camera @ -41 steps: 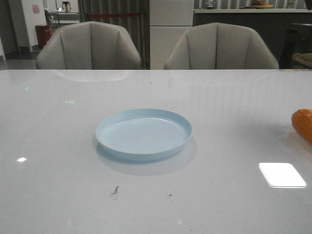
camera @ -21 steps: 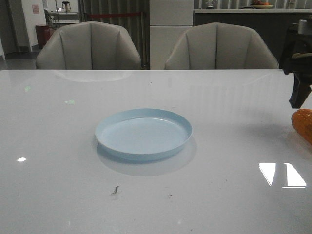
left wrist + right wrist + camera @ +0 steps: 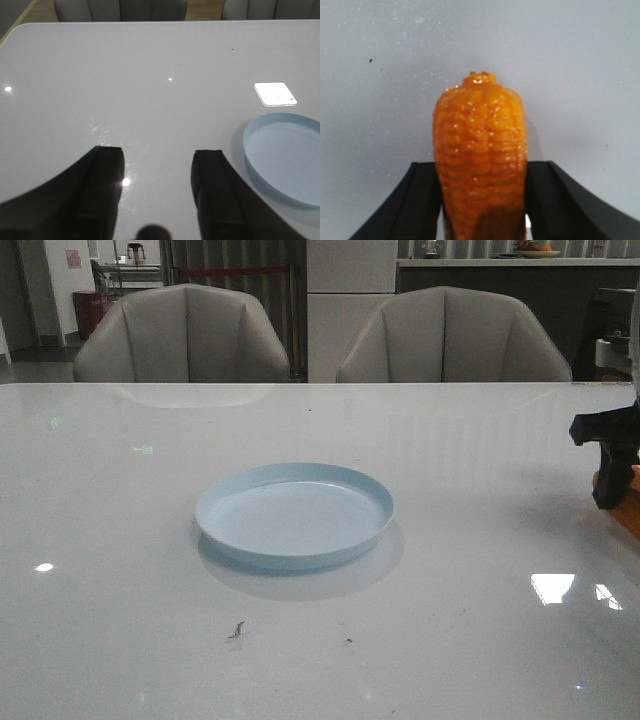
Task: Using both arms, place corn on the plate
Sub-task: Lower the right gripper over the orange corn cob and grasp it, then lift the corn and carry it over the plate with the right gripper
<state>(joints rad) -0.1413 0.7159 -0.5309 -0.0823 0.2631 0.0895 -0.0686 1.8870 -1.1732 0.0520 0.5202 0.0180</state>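
Right wrist view shows the corn (image 3: 479, 160) lying lengthwise between the two dark fingers (image 3: 422, 200) of the right pincer (image 3: 480, 202). The fingers stand apart on either side of the cob and sit right up against its flanks, but I cannot tell whether they are actually pressing on it. Its blunt tip points away from the pincer over bare worktop (image 3: 375, 75). From the front, only a sliver of the orange corn (image 3: 632, 498) shows at the far right edge of the worktop (image 3: 450, 640), with the right pincer (image 3: 612, 490) down over it and hiding most of it.

The plate (image 3: 294, 515) sits well apart from the corn, near the middle of the worktop, pale blue, round and holding nothing. A bright patch of reflected light (image 3: 552, 587) lies on the surface between plate and corn, nearer the front edge.

The left pincer (image 3: 160, 165) hangs over the worktop with its fingers (image 3: 107, 175) spread wide and nothing between them; the plate (image 3: 285, 160) lies just off to one side of it. Two grey chairs (image 3: 185, 335) stand behind the worktop's far edge.
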